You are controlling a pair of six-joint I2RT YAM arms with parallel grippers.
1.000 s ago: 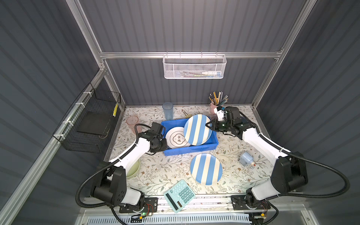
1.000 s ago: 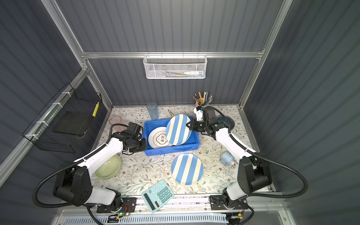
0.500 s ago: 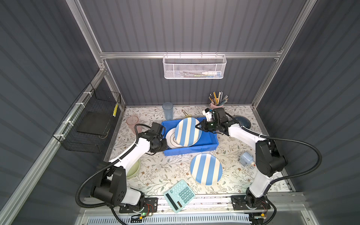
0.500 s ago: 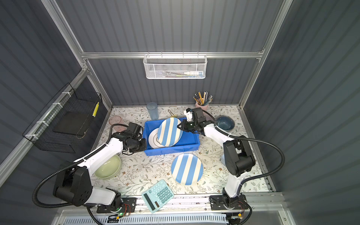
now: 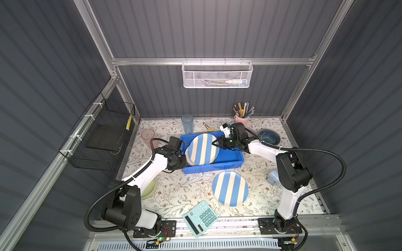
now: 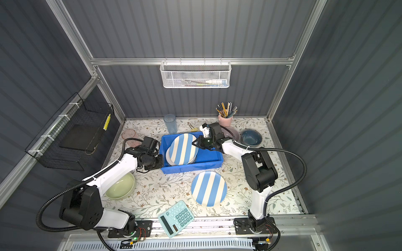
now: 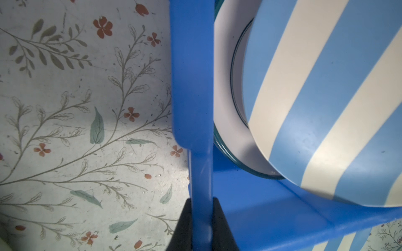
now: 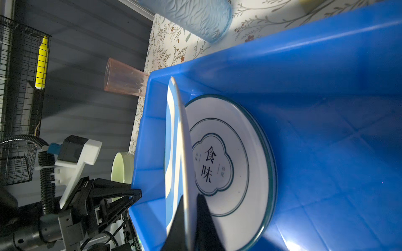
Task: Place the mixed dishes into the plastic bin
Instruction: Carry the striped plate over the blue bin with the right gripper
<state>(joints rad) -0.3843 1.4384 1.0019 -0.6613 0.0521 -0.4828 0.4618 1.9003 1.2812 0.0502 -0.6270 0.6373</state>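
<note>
Now striped plate (image 5: 203, 148) lower in bin (image 5: 213, 168); R jaws tight on its rim, L jaws tight on wall.

Floral table (image 5: 185, 191); blue bin (image 5: 213, 168), striped plate (image 5: 230, 188), calculator (image 5: 200, 218), green bowl (image 5: 150, 191)

Robot lab booth — aluminium frame (image 5: 208, 61), ribbed grey walls (image 5: 195, 28), arms (image 5: 150, 171) bolted to rail (image 5: 235, 225).

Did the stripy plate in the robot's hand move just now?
Yes. The striped plate in the right hand slid left across the blue bin, now covering most of the white plate.
</note>
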